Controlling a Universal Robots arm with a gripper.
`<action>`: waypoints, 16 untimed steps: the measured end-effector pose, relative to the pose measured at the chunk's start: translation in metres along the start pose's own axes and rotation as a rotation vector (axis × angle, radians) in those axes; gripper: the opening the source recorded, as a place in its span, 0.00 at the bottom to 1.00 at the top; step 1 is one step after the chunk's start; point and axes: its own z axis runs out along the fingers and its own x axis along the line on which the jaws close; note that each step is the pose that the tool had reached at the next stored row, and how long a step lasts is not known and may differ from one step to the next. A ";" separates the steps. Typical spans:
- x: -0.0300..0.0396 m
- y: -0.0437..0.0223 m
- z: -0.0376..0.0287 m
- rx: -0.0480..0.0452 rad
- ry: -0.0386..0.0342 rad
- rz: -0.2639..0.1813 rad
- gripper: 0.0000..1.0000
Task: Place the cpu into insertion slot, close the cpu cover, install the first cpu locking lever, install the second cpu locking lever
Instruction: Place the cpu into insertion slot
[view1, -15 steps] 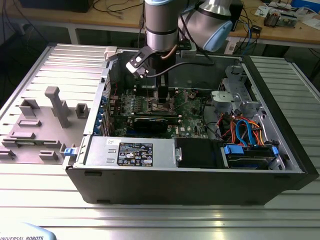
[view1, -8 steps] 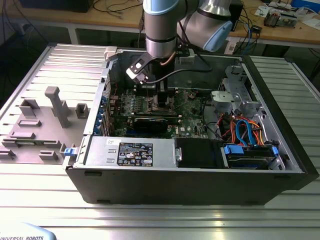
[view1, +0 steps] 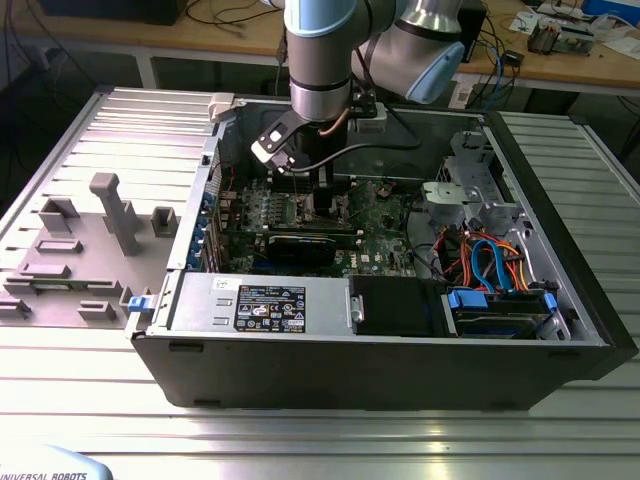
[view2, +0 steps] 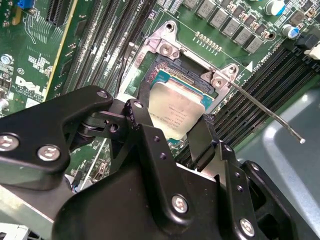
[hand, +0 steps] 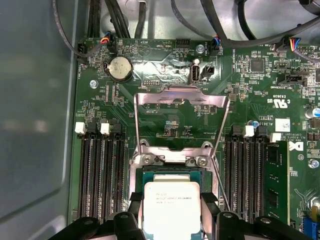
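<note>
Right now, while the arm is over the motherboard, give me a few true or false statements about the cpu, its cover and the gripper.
1. The cpu cover is shut over the cpu. False: it is swung open, and the cpu's top is bare.
2. The gripper has a finger on each side of the cpu. True.
3. The cpu lies outside the computer case. False: it is at the insertion slot.
4. Memory slots run on both sides of the insertion slot. True.
</note>
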 end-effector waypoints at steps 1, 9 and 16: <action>0.0000 0.0000 0.0000 0.0000 0.0000 0.000 0.54; 0.0000 -0.0004 0.0002 -0.0005 0.0001 0.000 0.54; 0.0001 -0.0031 0.0009 -0.0048 -0.0001 0.000 0.54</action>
